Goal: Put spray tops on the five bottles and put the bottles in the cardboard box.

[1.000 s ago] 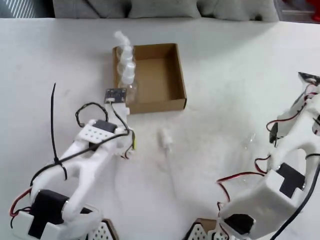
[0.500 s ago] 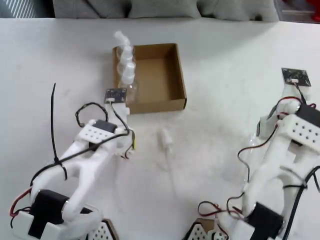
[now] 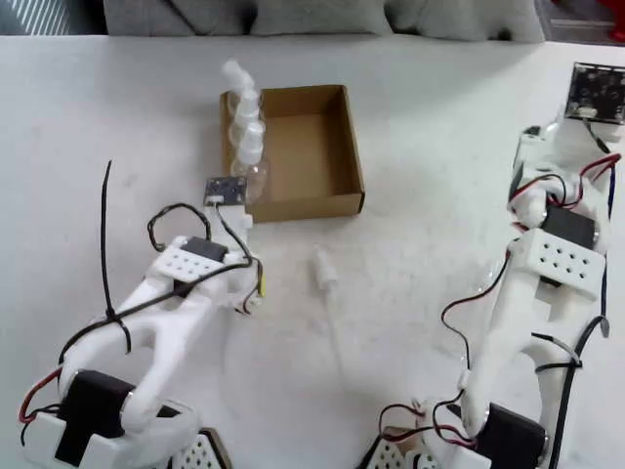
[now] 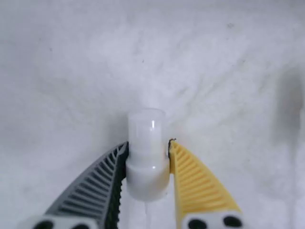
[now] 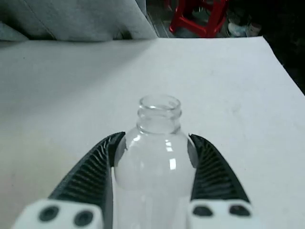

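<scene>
Top and bottle each gripped, not yet joined.
The left gripper (image 4: 147, 145) pinches a spray top (image 4: 147, 160); the right gripper (image 5: 156, 139) clasps an uncapped bottle (image 5: 157, 164). Next, probably: line them up and join, then on to the box (image 3: 308, 207), upper centre.

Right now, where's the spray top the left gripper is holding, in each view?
High view: hidden under the left gripper, near the cardboard box's front left corner.
Left wrist view: centre, spray top clamped between the gripper's fingers.
Right wrist view: faces elsewhere; right gripper holds an open bottle.
Shared landmark: the white table.
</scene>
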